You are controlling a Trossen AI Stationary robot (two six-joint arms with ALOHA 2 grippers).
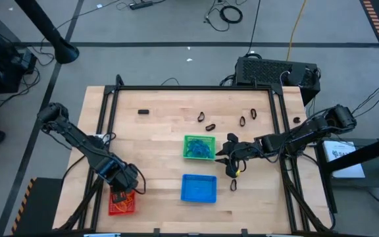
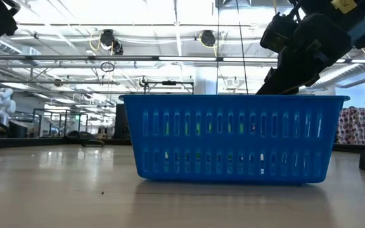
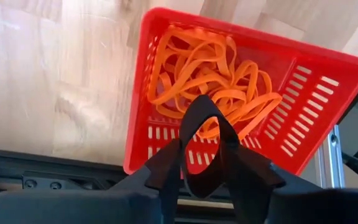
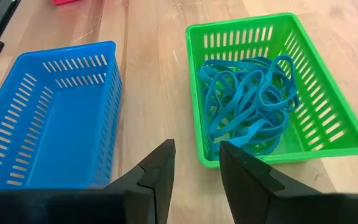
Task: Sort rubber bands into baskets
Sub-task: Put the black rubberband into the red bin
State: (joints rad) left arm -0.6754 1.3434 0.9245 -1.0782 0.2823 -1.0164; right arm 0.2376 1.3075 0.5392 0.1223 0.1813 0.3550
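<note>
Hovering left pincer [image 3: 202, 163] over red basket [image 3: 328, 93]

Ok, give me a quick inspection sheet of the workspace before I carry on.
Surface: wooden table, bare between items.
Job's things: red basket holds orange bands; green basket holds blue bands; blue basket empty; black bands loose on the table.
Clutter: small dark block.
Grippers: left gripper over the red basket, jaws apart; right gripper open beside the green basket.
Cables: on the floor.
Surroundings: lab room, nobody seen.
</note>
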